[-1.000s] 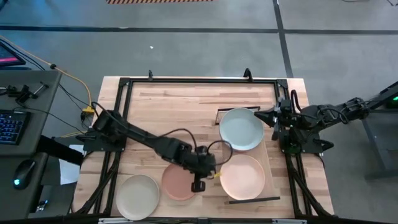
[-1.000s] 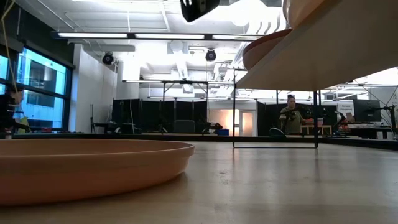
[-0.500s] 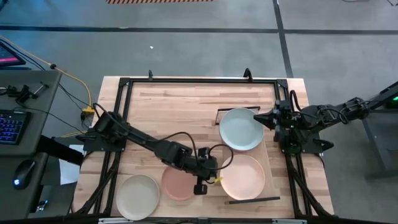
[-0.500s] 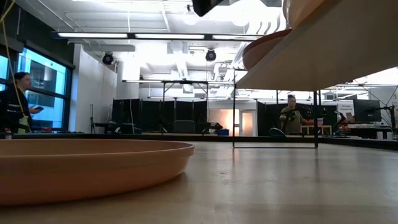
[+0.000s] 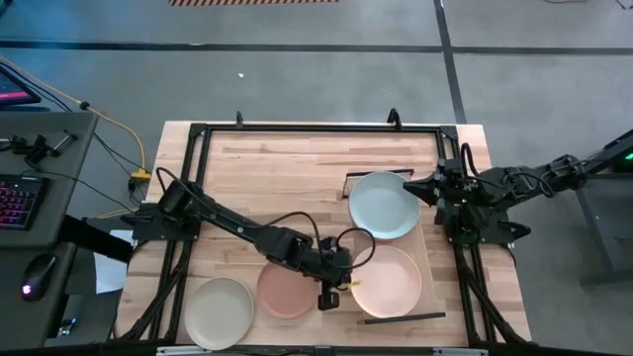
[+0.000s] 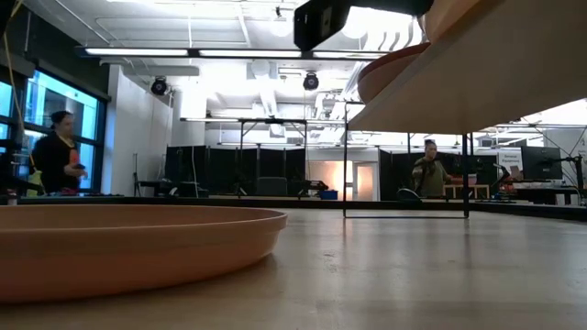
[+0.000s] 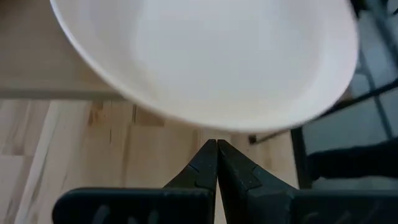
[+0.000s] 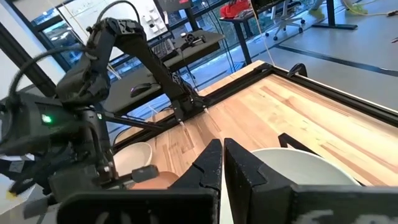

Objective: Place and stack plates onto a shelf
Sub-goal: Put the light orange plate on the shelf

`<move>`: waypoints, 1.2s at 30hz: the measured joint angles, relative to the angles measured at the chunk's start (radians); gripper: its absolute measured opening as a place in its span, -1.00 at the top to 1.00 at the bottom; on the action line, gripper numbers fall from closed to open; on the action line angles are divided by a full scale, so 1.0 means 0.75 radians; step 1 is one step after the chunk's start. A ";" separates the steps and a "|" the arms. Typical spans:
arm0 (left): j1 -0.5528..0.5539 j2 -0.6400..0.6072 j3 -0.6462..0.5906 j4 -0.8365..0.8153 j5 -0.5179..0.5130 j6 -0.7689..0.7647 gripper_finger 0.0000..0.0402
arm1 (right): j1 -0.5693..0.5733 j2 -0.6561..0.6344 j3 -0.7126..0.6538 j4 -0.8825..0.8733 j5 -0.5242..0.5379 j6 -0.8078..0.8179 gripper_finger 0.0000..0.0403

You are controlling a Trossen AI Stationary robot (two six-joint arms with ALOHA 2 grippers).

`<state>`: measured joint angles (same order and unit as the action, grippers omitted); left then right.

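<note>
— Where's the left tool (image 5: 327, 295) now?
— Raised over the front of the table (image 5: 297, 158), fingers pressed together on nothing, between the terracotta plate (image 5: 285, 291) and the peach plate (image 5: 387, 280). The peach one's rim is just ahead of its tips.
— And the right tool (image 5: 438, 188)?
— Waiting beside the blue-grey plate (image 5: 384, 205), fingers also together, empty.
— Which plates are shelved?
— Peach and blue-grey sit side by side on the shelf (image 5: 425, 242). Terracotta and the cream plate (image 5: 221, 311) lie on the table, off it.
— How would they handle?
— Stiff, likely breakable, smooth-looking. I'd pinch the raised rim at the near edge and lift level.
</note>
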<state>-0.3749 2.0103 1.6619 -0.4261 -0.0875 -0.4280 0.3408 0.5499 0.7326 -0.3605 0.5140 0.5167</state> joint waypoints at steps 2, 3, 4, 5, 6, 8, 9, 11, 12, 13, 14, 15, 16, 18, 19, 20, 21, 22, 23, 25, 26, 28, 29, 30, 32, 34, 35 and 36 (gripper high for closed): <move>0.000 -0.001 0.004 0.013 0.000 -0.015 1.00 | 0.000 0.001 0.000 -0.002 0.000 0.000 1.00; 0.000 -0.001 0.008 -0.003 0.000 -0.018 1.00 | 0.000 0.002 0.000 -0.004 -0.001 0.000 1.00; 0.000 -0.001 0.013 -0.020 0.002 -0.019 1.00 | 0.000 0.002 0.000 -0.007 -0.001 0.000 1.00; 0.001 -0.001 0.022 -0.041 0.011 -0.019 1.00 | 0.000 0.002 0.000 -0.010 -0.001 0.000 1.00; 0.001 -0.001 0.034 -0.069 0.022 -0.018 1.00 | 0.000 0.002 0.000 -0.014 -0.001 0.000 1.00; 0.001 -0.001 0.060 -0.121 0.037 -0.011 1.00 | 0.000 0.002 0.000 -0.026 -0.001 -0.001 1.00; 0.001 -0.001 0.067 -0.144 0.038 -0.011 1.00 | 0.000 0.002 0.000 -0.027 -0.001 -0.001 1.00; 0.001 -0.001 0.083 -0.181 0.041 -0.011 1.00 | 0.000 0.002 0.000 -0.033 -0.001 -0.001 1.00; 0.001 -0.001 0.091 -0.182 0.042 -0.010 1.00 | 0.000 0.002 0.000 -0.036 -0.001 -0.001 1.00; 0.001 -0.001 0.101 -0.182 0.042 -0.010 1.00 | 0.000 0.004 0.000 -0.037 -0.001 -0.001 1.00; 0.001 -0.001 0.111 -0.176 0.042 -0.009 1.00 | 0.000 0.007 0.000 -0.042 -0.001 -0.001 1.00; 0.001 -0.002 0.116 -0.167 0.043 -0.005 1.00 | 0.000 0.008 0.000 -0.048 -0.001 -0.001 1.00; 0.001 -0.002 0.121 -0.167 0.043 0.003 1.00 | 0.000 0.008 0.000 -0.052 -0.001 -0.001 1.00; 0.001 -0.002 0.124 -0.168 0.043 0.014 1.00 | 0.000 0.009 0.000 -0.063 -0.001 0.000 1.00; 0.001 -0.002 0.124 -0.162 0.043 0.014 1.00 | 0.000 0.010 -0.001 -0.067 -0.001 0.000 1.00; 0.002 -0.002 0.124 -0.158 0.043 0.014 1.00 | 0.000 0.011 -0.001 -0.067 -0.001 0.000 1.00; 0.004 -0.002 0.124 -0.153 0.043 0.014 1.00 | 0.000 0.011 -0.001 -0.067 -0.001 -0.001 1.00; 0.007 -0.002 0.124 -0.148 0.043 0.016 1.00 | 0.000 0.011 -0.001 -0.067 -0.001 0.000 1.00; 0.012 -0.002 0.124 -0.146 0.043 0.020 1.00 | 0.000 0.011 -0.001 -0.067 -0.001 -0.001 1.00; 0.022 0.004 0.125 -0.128 0.047 0.026 1.00 | 0.000 0.011 -0.001 -0.067 -0.001 0.000 1.00; 0.027 0.008 0.127 -0.118 0.049 0.026 1.00 | 0.000 0.011 -0.001 -0.067 -0.001 0.000 1.00; 0.040 0.009 0.126 -0.118 0.048 0.027 1.00 | 0.000 0.011 -0.001 -0.067 -0.001 0.000 1.00; 0.045 0.009 0.126 -0.102 0.048 0.028 1.00 | 0.000 0.011 -0.001 -0.068 -0.001 0.000 1.00; 0.050 0.009 0.126 -0.087 0.048 0.030 1.00 | 0.000 0.011 -0.001 -0.071 -0.001 -0.001 1.00; 0.061 0.009 0.127 -0.088 0.047 0.040 1.00 | 0.000 0.011 -0.001 -0.073 -0.001 0.000 1.00; 0.072 0.009 0.126 -0.090 0.047 0.040 1.00 | 0.000 0.011 -0.001 -0.073 -0.001 0.000 1.00; 0.076 0.009 0.126 -0.088 0.048 0.042 1.00 | 0.000 0.011 -0.001 -0.073 -0.001 -0.001 1.00; 0.082 0.009 0.126 -0.084 0.048 0.050 1.00 | 0.000 0.010 -0.001 -0.073 -0.001 0.000 1.00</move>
<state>-0.3137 2.0171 1.7565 -0.4891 -0.0517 -0.3905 0.3409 0.5576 0.7322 -0.4155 0.5133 0.5164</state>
